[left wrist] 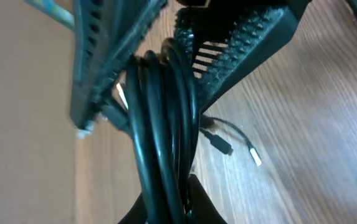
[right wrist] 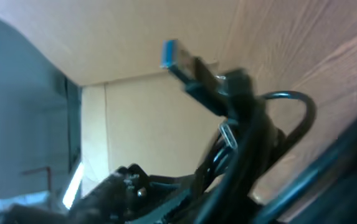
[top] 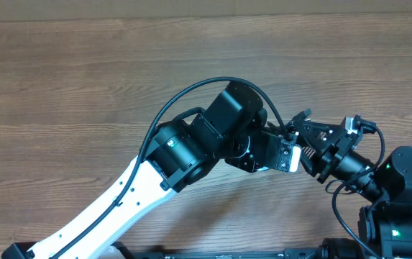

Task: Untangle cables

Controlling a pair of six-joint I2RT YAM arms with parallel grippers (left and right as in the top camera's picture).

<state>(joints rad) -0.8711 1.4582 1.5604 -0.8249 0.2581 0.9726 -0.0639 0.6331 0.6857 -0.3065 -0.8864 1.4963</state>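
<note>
A bundle of black cables [left wrist: 162, 124] runs between both grippers, held above the wooden table [top: 83, 86]. My left gripper [left wrist: 166, 208] is shut on the bundle's lower part. My right gripper [left wrist: 166, 46], with ribbed black fingers, is closing on the same bundle further along. In the overhead view the two grippers meet at right of centre, left [top: 289, 152] and right [top: 305, 138], and hide most of the bundle. Two thin ends with small plugs [left wrist: 218, 143] hang over the table. In the right wrist view the cables [right wrist: 247, 143] end in a blue USB plug [right wrist: 173, 55]; my right jaws [right wrist: 228, 199] are blurred.
The left arm [top: 184, 155] crosses the table from the bottom left. The right arm's base [top: 396, 208] stands at the bottom right. A pale wall or board runs along the table's far edge [top: 191, 8].
</note>
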